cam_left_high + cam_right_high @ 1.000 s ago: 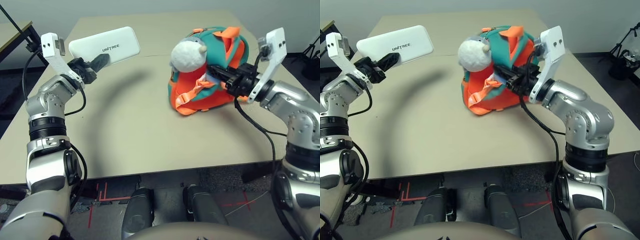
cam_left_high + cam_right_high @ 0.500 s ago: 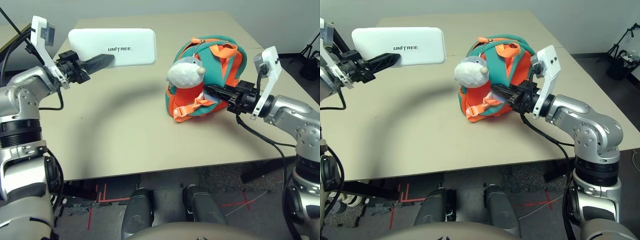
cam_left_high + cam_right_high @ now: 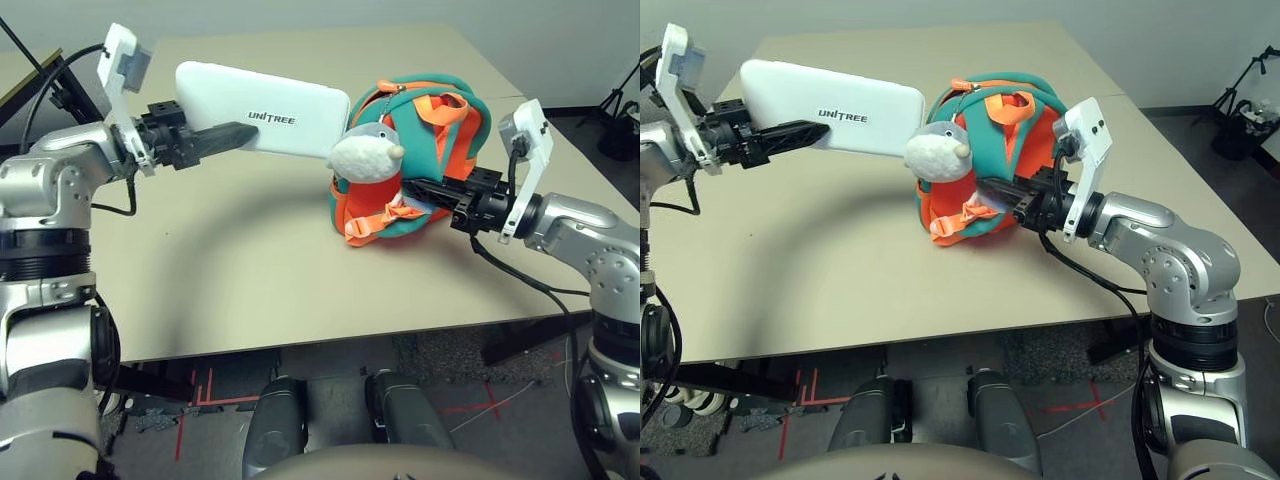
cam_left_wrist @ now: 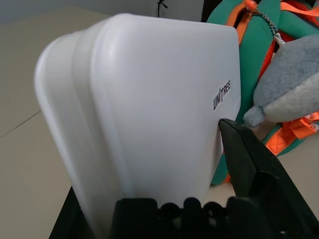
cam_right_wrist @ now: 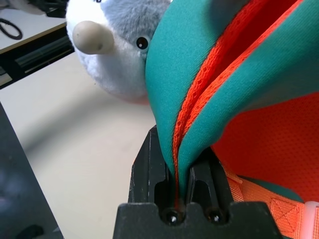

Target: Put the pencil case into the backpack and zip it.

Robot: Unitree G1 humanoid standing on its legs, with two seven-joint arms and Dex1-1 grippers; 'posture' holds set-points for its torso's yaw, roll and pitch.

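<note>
Pencil case (image 3: 265,92), white with small "UNITREE" lettering, is outside the backpack (image 3: 433,115), held in the air above the table (image 3: 230,290), left of the bag and very close to the plush shark (image 3: 367,157) hanging on its front. The task looks partly done: the case is in hand and the bag is steadied, but insertion and zipping are both left. How far the bag's mouth is open I cannot tell.

The left gripper (image 3: 250,132) has its black fingers spread wide, one on each face of the case, so they are clamped across its thickness rather than free. The right gripper (image 5: 179,140) is pressed nearly together, pinching a fold of teal fabric with orange edging on the near side of the backpack, just above the orange strap (image 3: 375,220).

The bag stands on the right part of the table. The case probably needs to go up past the shark and turn toward the opening; pushing straight across could snag the plush or tip the bag.
</note>
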